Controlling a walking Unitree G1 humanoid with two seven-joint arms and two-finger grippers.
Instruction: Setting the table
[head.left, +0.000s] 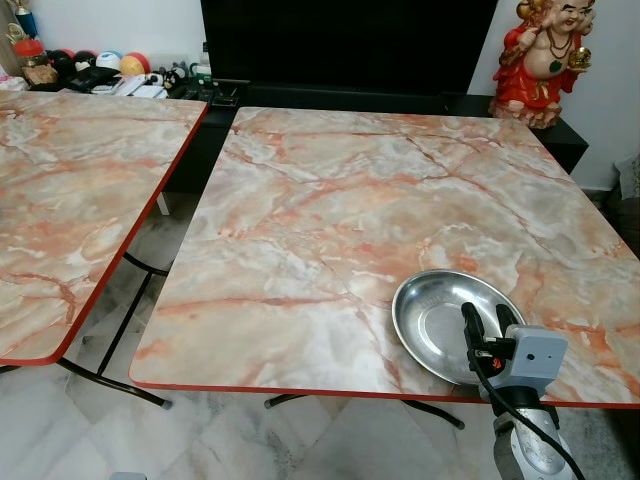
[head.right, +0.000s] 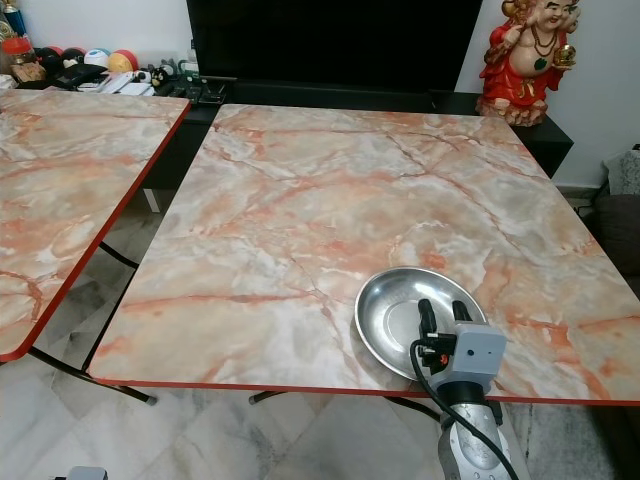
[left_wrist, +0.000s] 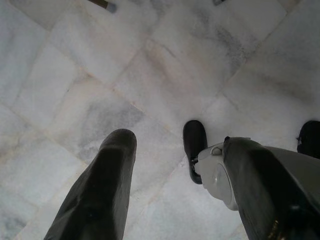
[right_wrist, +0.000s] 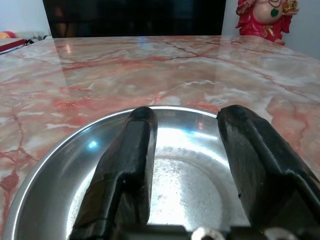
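Right gripper (head.left: 488, 318) (fingers apart) over shiny round steel dish (head.left: 430, 325), marble-patterned table (head.left: 330, 210).

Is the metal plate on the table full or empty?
Empty. The plate shows only its bare shiny bottom in the right wrist view. The right tool is open above it, with nothing between its fingers.

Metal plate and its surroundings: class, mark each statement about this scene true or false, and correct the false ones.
1. The metal plate lies near the table's front edge. True.
2. The plate holds food. False: it is empty.
3. The right gripper is over the plate, fingers apart. True.
4. The left gripper points at the table. False: it points at the tiled floor.
5. A red figurine stands beyond the table's far right corner. True.
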